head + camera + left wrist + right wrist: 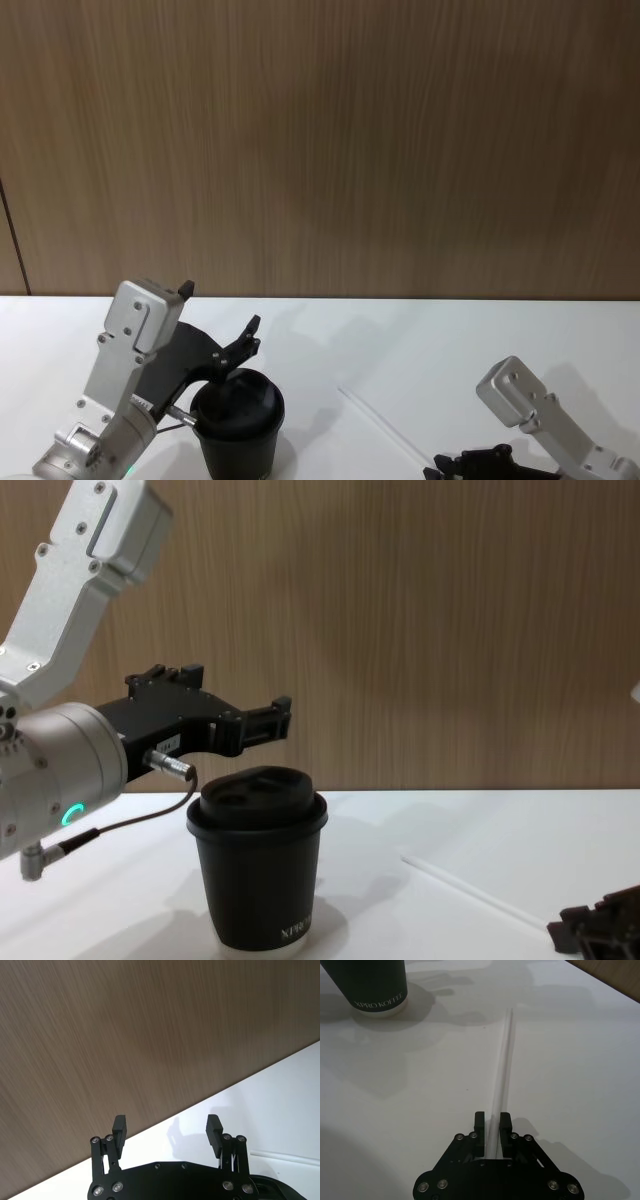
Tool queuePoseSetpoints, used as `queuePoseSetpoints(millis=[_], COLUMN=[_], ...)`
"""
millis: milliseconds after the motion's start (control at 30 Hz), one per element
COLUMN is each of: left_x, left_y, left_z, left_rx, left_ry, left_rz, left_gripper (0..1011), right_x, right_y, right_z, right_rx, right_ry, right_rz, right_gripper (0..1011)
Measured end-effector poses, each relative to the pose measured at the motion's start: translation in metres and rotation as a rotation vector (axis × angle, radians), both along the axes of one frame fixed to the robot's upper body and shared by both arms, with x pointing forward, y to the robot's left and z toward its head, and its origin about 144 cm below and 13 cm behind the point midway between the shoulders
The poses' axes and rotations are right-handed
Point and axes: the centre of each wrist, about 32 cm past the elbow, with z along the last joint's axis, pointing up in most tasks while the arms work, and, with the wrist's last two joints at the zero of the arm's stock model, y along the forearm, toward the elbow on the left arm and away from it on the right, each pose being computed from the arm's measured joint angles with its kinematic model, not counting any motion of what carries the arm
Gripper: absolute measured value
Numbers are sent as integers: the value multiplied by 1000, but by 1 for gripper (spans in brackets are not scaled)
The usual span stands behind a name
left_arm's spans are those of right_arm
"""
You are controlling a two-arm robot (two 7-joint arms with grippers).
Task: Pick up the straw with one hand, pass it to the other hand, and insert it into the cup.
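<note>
The right tool (492, 1120) is lying low over the bench (430, 335) near its front right corner. Its fingers are closing tight on the near end of the straw (503, 1055), one on each side. The straw is lying flat on the bench, running from that tool diagonally toward the middle, its far end pointing past the cup (238, 422) and staying well apart from it. The cup is standing upright near the front edge, left of the middle, with its black lid on and white lettering showing near its base. The left tool (220, 307) is hovering above the bench just behind the cup, higher than the lid, its fingers spreading wide with nothing between them. A green ring is glowing on its wrist. A wood-panelled wall is rising behind the back edge.
</note>
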Motion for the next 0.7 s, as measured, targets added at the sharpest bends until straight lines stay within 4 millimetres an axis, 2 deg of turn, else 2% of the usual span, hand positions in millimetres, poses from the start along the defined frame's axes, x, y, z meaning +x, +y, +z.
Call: queuePoseSetpoints(millis=[700], left_x=[0], left_y=[0], left_z=[0], left_rx=[0], left_ry=[0], left_rz=[0], left_gripper=[1000], right_x=[0], right_y=[0], right_z=[-2], right_rx=[11], right_ry=[-25], right_rz=[-45], right_gripper=[68])
